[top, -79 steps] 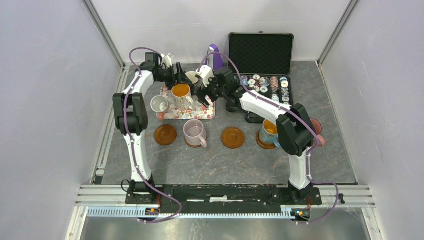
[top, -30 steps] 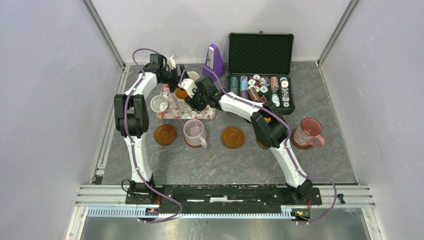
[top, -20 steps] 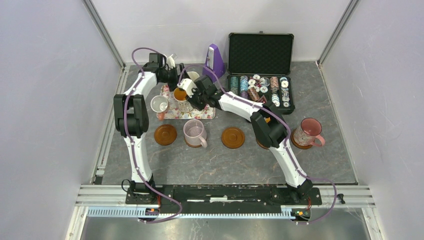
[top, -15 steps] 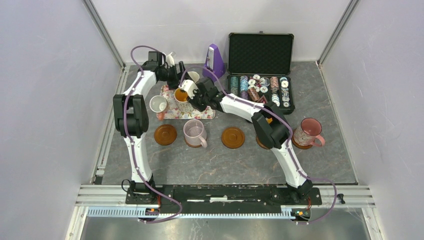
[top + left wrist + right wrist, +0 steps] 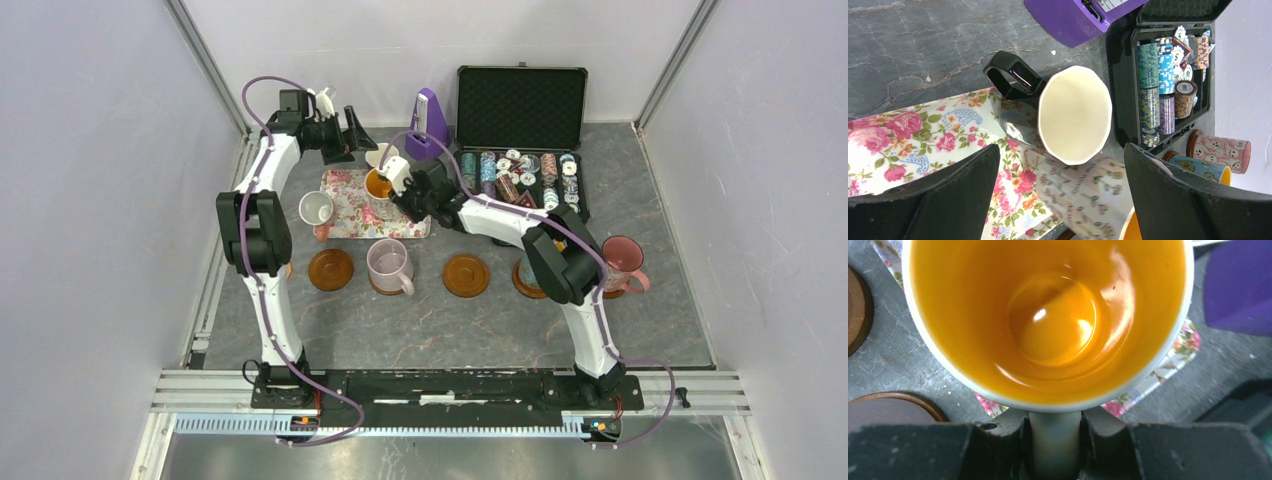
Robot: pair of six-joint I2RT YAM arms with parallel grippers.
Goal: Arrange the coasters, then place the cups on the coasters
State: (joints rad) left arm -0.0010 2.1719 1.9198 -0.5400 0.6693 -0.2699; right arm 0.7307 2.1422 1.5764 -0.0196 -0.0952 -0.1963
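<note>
Mug [image 5: 1048, 315] (glossy orange inside) clamped by right fingers [image 5: 923, 452]; left fingers [image 5: 928, 200] spread wide.

Nothing legible: white label [image 5: 1114, 4] on the purple metronome [image 5: 1068, 20] and the poker chips' [image 5: 1158, 75] markings are too small to read.

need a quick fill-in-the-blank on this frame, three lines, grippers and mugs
1. The right gripper is shut on the handle of the mug whose inside is ____.
2. The left gripper is ____, hovering over the black-handled mug.
3. The pink mug at the far right stands on a ____.

Missing words: orange; open; coaster.
</note>
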